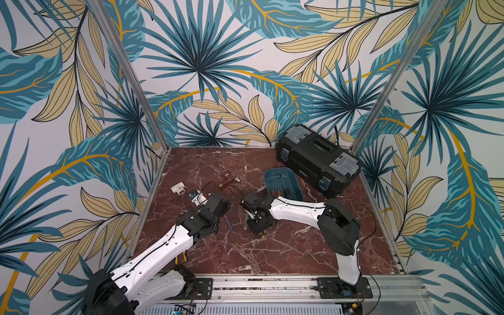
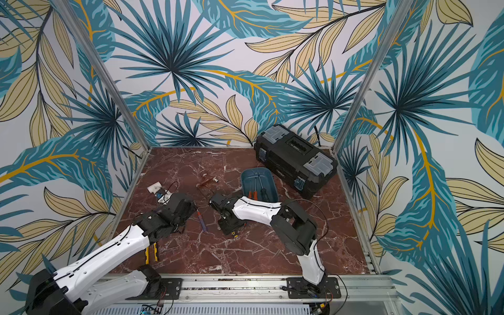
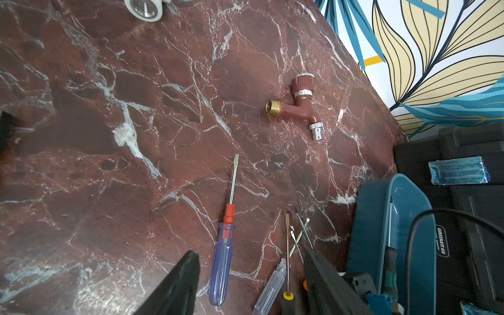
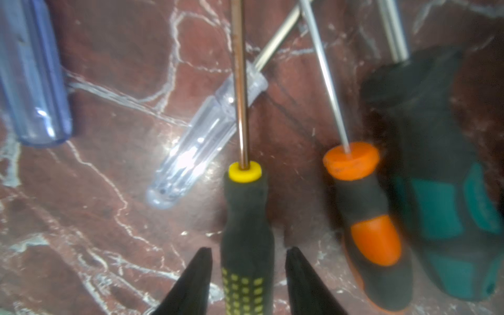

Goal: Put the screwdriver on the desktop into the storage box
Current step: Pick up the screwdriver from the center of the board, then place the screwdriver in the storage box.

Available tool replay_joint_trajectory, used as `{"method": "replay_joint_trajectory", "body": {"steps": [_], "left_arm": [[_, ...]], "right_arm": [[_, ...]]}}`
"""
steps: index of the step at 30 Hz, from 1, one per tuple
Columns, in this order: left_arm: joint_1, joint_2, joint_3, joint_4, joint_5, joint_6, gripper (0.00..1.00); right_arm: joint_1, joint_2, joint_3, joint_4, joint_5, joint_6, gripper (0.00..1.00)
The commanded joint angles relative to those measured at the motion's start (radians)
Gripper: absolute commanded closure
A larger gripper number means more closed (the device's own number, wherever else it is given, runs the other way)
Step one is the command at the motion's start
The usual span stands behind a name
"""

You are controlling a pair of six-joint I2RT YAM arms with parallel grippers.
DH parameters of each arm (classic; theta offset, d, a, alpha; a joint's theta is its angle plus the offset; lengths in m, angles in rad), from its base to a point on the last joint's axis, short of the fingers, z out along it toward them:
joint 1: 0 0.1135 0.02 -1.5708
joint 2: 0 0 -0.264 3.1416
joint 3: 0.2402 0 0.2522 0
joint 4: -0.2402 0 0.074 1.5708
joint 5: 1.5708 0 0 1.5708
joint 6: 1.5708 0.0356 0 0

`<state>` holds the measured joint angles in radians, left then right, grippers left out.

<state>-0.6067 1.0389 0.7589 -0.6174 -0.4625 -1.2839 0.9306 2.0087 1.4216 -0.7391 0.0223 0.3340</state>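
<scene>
Straddling yellow-black screwdriver (image 4: 246,212), right claw (image 4: 248,249) narrowly parted, gaps either side; left claw (image 3: 251,252) wide.

"GREENER" — label (image 3: 442,240) on the black toolbox (image 3: 471,210).

Both top views: even, diffuse light, soft shadows on worktop (image 1: 245,253); frame posts (image 1: 131,76) splay with wide-angle stretch. Right wrist view: soft focus throughout, bright glare on clear-handled screwdriver (image 4: 201,141). Left wrist view: sharp centre, smeared close to lens.

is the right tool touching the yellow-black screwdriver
Apart: the right wrist view shows the right tool straddling the yellow-black screwdriver, desktop visible either side.
</scene>
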Motion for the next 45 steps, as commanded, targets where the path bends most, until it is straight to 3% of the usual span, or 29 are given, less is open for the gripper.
{"method": "replay_joint_trajectory", "body": {"steps": [1, 7, 10, 21, 26, 33, 45], "left_arm": [[0.005, -0.003, -0.003, -0.016, 0.004, -0.005, 0.34], [0.005, -0.018, -0.001, -0.035, -0.003, -0.010, 0.34], [0.007, -0.037, -0.008, -0.048, -0.014, -0.011, 0.34], [0.020, -0.066, -0.030, -0.047, -0.025, -0.008, 0.34], [0.026, -0.055, -0.038, -0.026, -0.016, 0.011, 0.34], [0.053, 0.021, -0.031, 0.042, 0.084, 0.045, 0.33], [0.058, 0.174, -0.012, 0.062, 0.262, 0.052, 0.34]], "right_arm": [[0.005, 0.018, 0.016, -0.033, 0.033, -0.024, 0.51], [0.013, 0.028, 0.040, -0.048, 0.045, -0.033, 0.57], [0.012, 0.000, 0.036, -0.049, 0.038, -0.052, 0.64], [0.011, -0.196, 0.029, -0.043, 0.037, -0.049, 0.87], [-0.030, -0.314, 0.042, -0.029, 0.129, -0.001, 0.97], [-0.262, -0.300, 0.059, -0.041, 0.083, 0.154, 0.99], [-0.380, -0.081, 0.121, -0.064, 0.053, 0.137, 0.97]]}}
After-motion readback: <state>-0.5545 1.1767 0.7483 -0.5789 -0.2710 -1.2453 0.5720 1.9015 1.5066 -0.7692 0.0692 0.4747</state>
